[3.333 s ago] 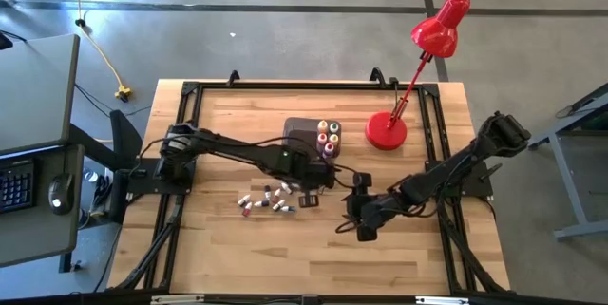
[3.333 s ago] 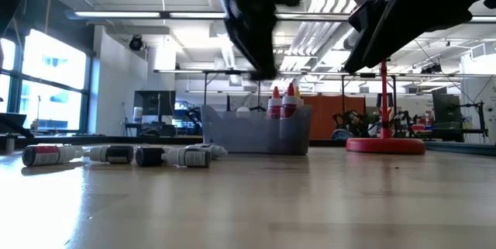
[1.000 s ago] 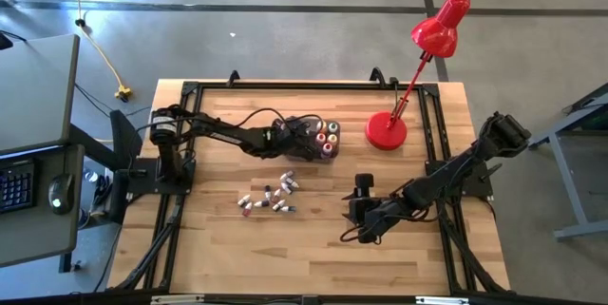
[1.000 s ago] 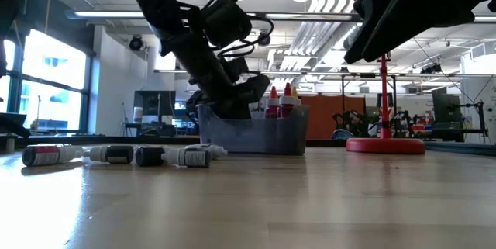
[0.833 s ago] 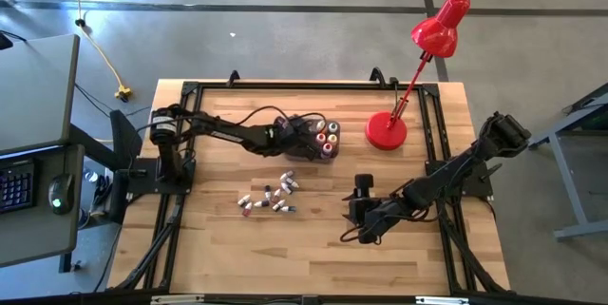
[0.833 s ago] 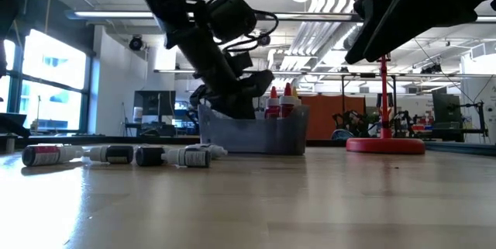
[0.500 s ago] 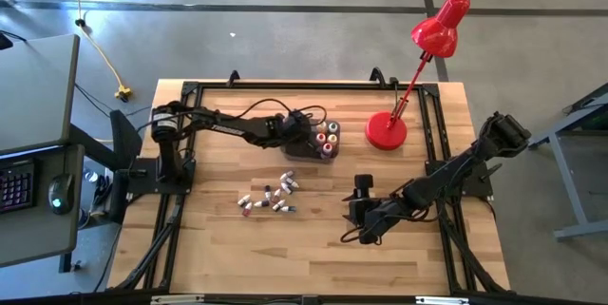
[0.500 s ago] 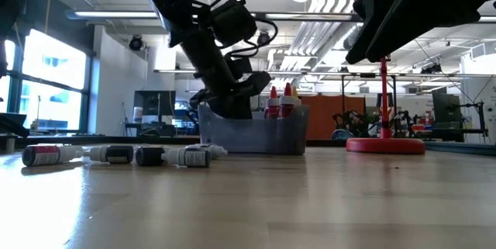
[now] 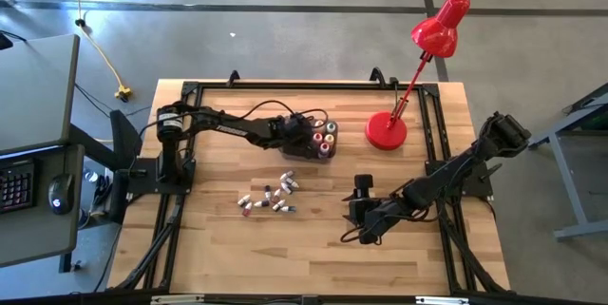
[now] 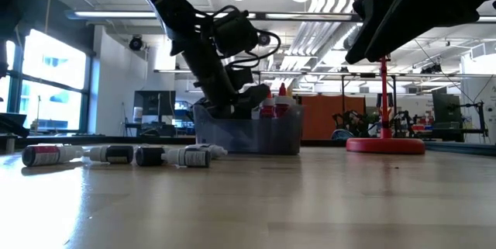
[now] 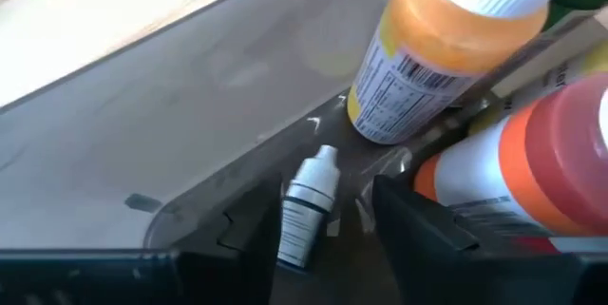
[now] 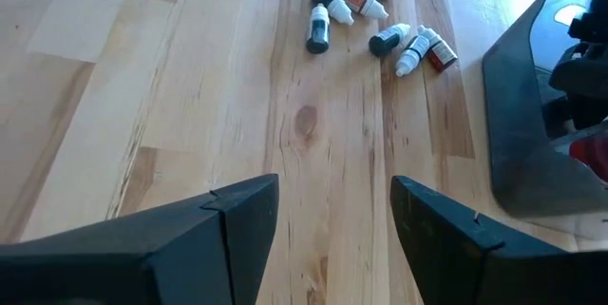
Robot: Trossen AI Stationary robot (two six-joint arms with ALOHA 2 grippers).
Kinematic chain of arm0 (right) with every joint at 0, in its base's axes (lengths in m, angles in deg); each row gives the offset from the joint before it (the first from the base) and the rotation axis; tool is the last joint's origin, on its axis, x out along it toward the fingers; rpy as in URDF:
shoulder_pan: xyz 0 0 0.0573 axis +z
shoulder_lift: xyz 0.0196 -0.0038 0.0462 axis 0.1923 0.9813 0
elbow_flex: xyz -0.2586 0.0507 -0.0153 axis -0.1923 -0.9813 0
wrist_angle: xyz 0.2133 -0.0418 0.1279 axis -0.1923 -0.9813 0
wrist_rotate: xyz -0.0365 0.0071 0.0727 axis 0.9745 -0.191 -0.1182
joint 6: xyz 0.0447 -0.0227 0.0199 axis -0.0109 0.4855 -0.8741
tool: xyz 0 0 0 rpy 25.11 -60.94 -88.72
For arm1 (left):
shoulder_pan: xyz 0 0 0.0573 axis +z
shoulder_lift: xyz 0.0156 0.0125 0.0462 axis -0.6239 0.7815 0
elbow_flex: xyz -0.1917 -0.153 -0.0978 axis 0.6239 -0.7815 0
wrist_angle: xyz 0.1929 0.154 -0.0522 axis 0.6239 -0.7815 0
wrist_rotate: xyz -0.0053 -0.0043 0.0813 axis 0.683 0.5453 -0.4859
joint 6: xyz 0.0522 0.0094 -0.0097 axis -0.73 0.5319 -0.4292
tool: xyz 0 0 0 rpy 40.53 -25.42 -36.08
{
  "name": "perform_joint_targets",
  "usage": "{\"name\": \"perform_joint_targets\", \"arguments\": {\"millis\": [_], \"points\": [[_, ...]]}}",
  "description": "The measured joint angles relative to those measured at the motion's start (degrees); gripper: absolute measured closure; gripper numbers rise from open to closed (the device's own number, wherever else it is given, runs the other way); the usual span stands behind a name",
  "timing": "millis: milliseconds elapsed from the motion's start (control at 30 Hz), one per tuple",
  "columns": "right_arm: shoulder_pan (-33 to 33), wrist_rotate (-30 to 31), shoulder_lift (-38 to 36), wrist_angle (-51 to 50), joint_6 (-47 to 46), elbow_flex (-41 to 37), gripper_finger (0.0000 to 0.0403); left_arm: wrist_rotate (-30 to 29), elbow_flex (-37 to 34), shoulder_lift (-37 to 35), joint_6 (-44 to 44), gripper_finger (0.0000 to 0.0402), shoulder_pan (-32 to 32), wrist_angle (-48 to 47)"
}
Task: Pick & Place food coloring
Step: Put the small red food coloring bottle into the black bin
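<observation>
The left gripper [image 9: 302, 135] reaches into the dark grey rectangular plastic bin [image 9: 296, 150] at about twelve o'clock of the wooden table's [image 9: 228, 253] centre. In its wrist view a slim whitish vial with a pale label [image 11: 311, 206] lies on the bin floor between the parted fingers [image 11: 418, 238], apparently touching neither, so it looks just released. Beside it stand stubbier round bottles, one orange-bodied with a white cap [image 11: 446, 44], one red and orange [image 11: 546, 162]. Its label carries fine print, too small to read.

Several round bottles are in the bin, so part of the job looks done. A cluster of small vials [image 9: 268, 194] is left lying on the wood at about seven o'clock of the bin, well apart from it.

The right gripper [image 12: 328, 238] waits over bare table at about four o'clock of centre, fingers half open, empty. The red desk lamp [image 9: 404, 96] stands at two o'clock.
</observation>
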Motion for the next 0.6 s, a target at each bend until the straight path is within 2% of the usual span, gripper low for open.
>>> {"name": "perform_joint_targets", "arguments": {"millis": [100, 233, 467, 600], "points": [[0.0, 0.0, 0.0, -0.02, 0.02, 0.0, 0.0204, -0.71, 0.71, 0.02, 0.06, 0.0231, 0.02, -1.64], [0.02, -0.31, 0.0, -0.02, 0.02, 0.0, 0.0204, -1.01, 5.36, -0.04, -1.02, 0.023, 0.02, -8.33], [0.02, -0.77, 0.0, -0.02, 0.02, 0.0, 0.0204, -0.83, 18.52, -0.13, -1.95, 0.023, -0.09, -31.35], [0.02, -0.94, 0.0, -0.04, 0.02, 0.0, 0.0204, 5.38, 28.05, -0.13, -1.91, 0.023, -0.09, -49.24]]}}
